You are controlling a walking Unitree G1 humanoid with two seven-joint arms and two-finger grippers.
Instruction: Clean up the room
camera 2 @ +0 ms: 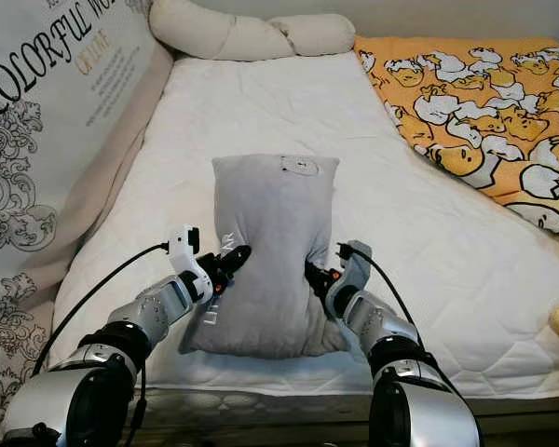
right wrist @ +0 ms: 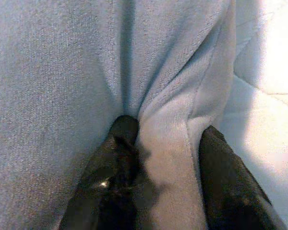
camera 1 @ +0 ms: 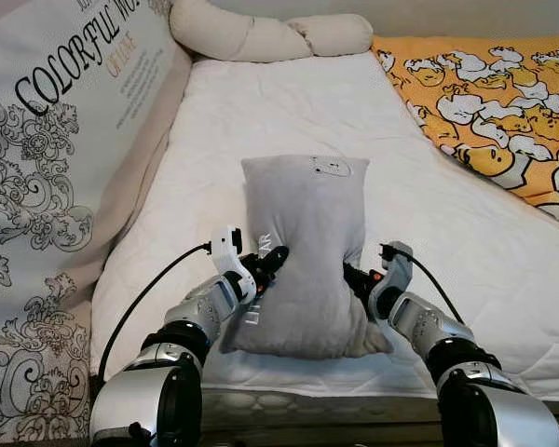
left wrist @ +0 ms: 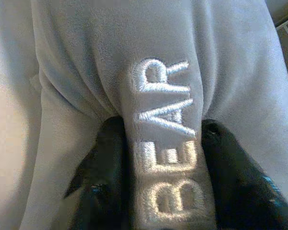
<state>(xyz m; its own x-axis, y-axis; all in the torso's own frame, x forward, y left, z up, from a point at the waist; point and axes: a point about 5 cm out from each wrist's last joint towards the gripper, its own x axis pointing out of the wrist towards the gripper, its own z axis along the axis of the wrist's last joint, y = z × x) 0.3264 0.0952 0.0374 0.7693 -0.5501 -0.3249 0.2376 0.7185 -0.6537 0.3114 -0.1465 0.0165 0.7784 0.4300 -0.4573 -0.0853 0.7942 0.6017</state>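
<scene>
Soft grey plush pillow [camera 1: 303,251] w/ "BEAR" stitched in white on one side: light, squishy, bends easy, not slippy. Best held at both side edges, as now. Looks fluffy, pinched in at the middle where squeezed; small dark-outlined face near top.

Lies on white quilted bed mattress [camera 1: 466,242], near the front edge, about mid-way across.

Left gripper [camera 1: 272,261] pinching a fold on pillow's left side, fingers [left wrist: 105,177] closed on fabric. Right gripper [camera 1: 352,277] same on right side, fingers [right wrist: 115,167] squeezing a fold.
</scene>
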